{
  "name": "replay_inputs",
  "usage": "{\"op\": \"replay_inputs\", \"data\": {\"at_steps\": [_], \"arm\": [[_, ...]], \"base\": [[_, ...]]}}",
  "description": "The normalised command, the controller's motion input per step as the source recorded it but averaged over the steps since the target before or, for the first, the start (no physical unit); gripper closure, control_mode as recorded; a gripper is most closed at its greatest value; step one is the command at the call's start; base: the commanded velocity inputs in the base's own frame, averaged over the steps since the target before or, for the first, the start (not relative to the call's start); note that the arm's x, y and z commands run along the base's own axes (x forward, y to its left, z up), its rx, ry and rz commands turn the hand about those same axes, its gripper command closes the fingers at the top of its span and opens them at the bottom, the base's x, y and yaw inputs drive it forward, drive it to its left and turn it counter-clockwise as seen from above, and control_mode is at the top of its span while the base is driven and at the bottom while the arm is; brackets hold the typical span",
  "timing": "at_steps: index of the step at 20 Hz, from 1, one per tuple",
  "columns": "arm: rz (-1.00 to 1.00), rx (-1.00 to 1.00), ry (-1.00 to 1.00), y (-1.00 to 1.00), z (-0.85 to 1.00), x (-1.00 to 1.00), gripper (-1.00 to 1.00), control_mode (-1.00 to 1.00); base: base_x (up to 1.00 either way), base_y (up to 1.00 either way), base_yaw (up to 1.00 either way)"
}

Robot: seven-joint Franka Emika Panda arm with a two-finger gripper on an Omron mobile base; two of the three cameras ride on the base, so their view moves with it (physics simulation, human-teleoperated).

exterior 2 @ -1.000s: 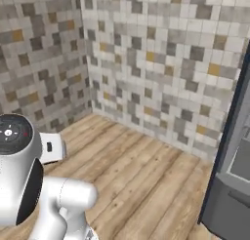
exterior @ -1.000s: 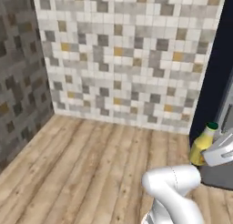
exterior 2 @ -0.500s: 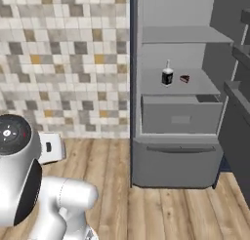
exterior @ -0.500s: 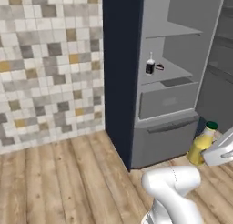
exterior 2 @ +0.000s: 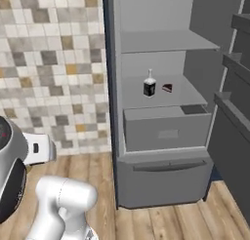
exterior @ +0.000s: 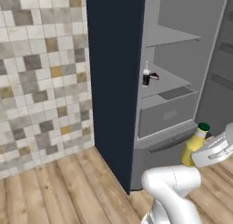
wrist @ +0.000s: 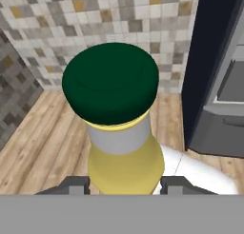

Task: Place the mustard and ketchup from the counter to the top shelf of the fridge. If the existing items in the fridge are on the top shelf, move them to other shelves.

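The mustard (wrist: pixel 125 161), yellow with a dark green cap (wrist: pixel 111 81), stands upright in my gripper (wrist: pixel 125 184), which is shut on its lower body. In the left base view the mustard (exterior: pixel 194 145) and gripper (exterior: pixel 197 156) hang low at the right, in front of the open fridge (exterior: pixel 113 82). The top shelf (exterior 2: pixel 166 41) is a bare grey panel. One shelf lower stand the clear bottle with black label (exterior 2: pixel 149 85) and the cake wedge (exterior 2: pixel 167 88); both also appear in the left base view, bottle (exterior: pixel 146 76) and cake (exterior: pixel 154 76). The ketchup and counter are out of view.
A grey drawer (exterior 2: pixel 166 131) sits under the lower shelf, with a closed bottom compartment (exterior 2: pixel 163 178) beneath. The open fridge door with its racks (exterior 2: pixel 237 68) stands at the right. A mosaic tile wall (exterior: pixel 41 82) and wooden floor (exterior: pixel 54 186) lie to the left.
The base has turned, so the whole picture shifted from the tiled wall to the open fridge, which now looks nearer. The mustard stays held in my gripper.
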Motion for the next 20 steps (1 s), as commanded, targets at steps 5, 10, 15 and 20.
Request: {"op": "replay_inputs", "data": {"at_steps": [5, 10, 15, 20], "arm": [[0.0, 0.0, 0.0, 0.0, 0.0, 0.0, 1.0, 1.0], [0.0, 0.0, 0.0, 0.0, 0.0, 0.0, 1.0, 1.0], [0.0, 0.0, 0.0, 0.0, 0.0, 0.0, 1.0, 1.0], [0.0, 0.0, 0.0, 0.0, 0.0, 0.0, 1.0, 1.0]], "base": [[1.0, -0.78, 0.07], [1.0, -0.99, 0.06], [0.9, -0.52, 0.05], [0.39, -0.44, 0.0]]}}
